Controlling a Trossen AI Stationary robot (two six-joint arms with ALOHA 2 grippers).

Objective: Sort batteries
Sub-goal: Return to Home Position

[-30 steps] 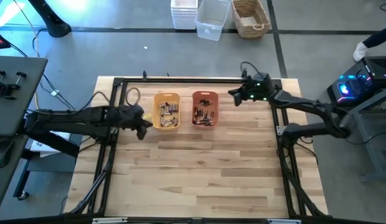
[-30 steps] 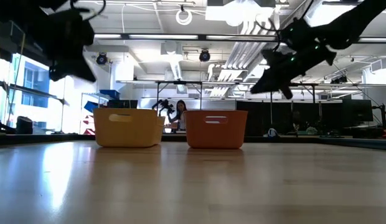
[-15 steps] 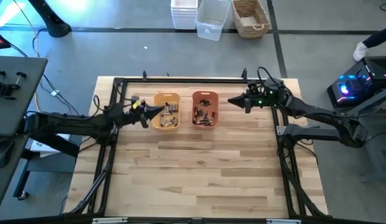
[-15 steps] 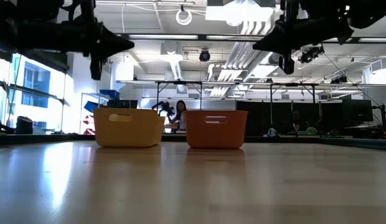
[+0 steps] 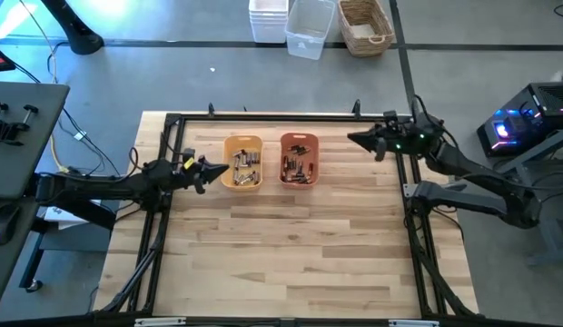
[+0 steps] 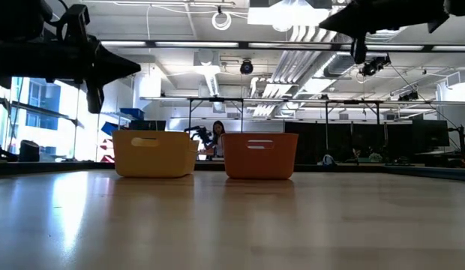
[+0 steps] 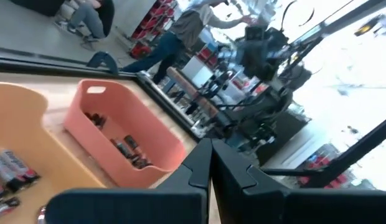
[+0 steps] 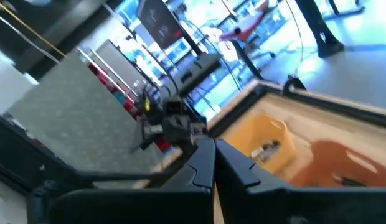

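Observation:
Two oblong trays stand side by side on the table's far half. The yellow tray [image 5: 243, 162] and the orange tray [image 5: 300, 159] each hold several small batteries [image 5: 249, 169] [image 7: 127, 148]. My left gripper [image 5: 225, 167] is shut and empty. It points level toward the table's right edge, just left of the yellow tray and above its rim [image 6: 135, 66]. My right gripper [image 5: 352, 138] is also shut and empty. It points level toward the left, high above the table [image 6: 326, 24] and right of the orange tray [image 6: 260, 155].
A black frame [image 5: 263, 116] runs along the table's edges. Clear plastic bins [image 5: 309, 27] and a wicker basket [image 5: 365, 25] stand on the floor beyond the far edge. The near half of the wooden table [image 5: 281, 254] is bare. A person [image 6: 216, 136] shows in the room behind.
My left gripper has tipped up from pointing down to level beside the yellow tray, then drawn back a little toward the left edge, ending higher than at first. My right gripper has risen and pulled back toward the right edge, away from the orange tray. Both have stayed shut.

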